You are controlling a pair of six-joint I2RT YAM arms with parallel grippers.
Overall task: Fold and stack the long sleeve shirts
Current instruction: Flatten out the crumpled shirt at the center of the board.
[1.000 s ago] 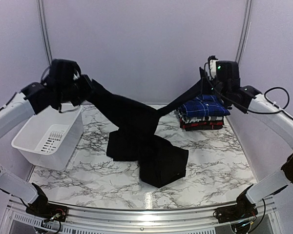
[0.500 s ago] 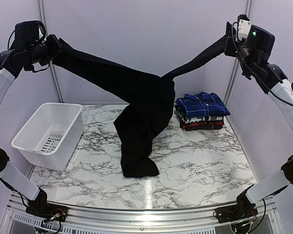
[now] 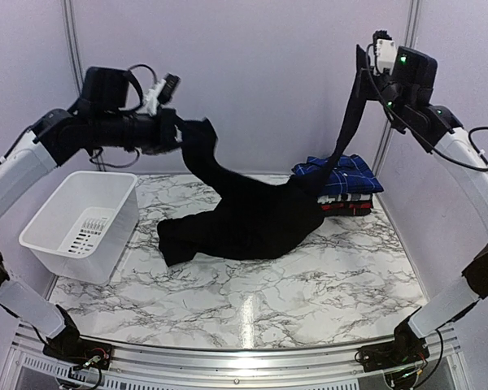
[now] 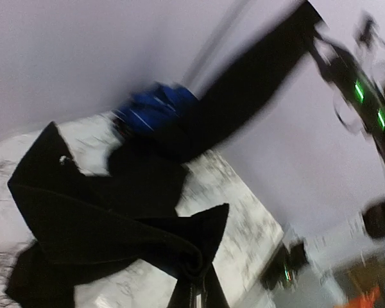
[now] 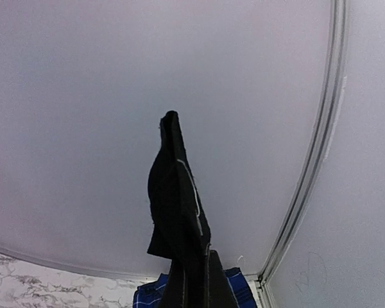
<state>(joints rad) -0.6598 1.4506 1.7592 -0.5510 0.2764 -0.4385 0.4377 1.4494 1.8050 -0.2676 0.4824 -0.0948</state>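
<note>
Black shirt (image 3: 252, 223) has dropped onto table (image 3: 350, 272).

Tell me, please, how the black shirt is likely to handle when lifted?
Probably floppy: the black shirt sags from its two raised ends into a heap on the table. Likely light, since small pinches hold it up. It may drag the plaid stack, as a sleeve hangs against it.

Nothing to read at this moment: no lettering, label, brand or number comes through on the black shirt (image 3: 252, 219), the folded plaid shirts (image 3: 342, 172) or the white basket (image 3: 114, 231). The left wrist view is too blurred to show any print.
</note>
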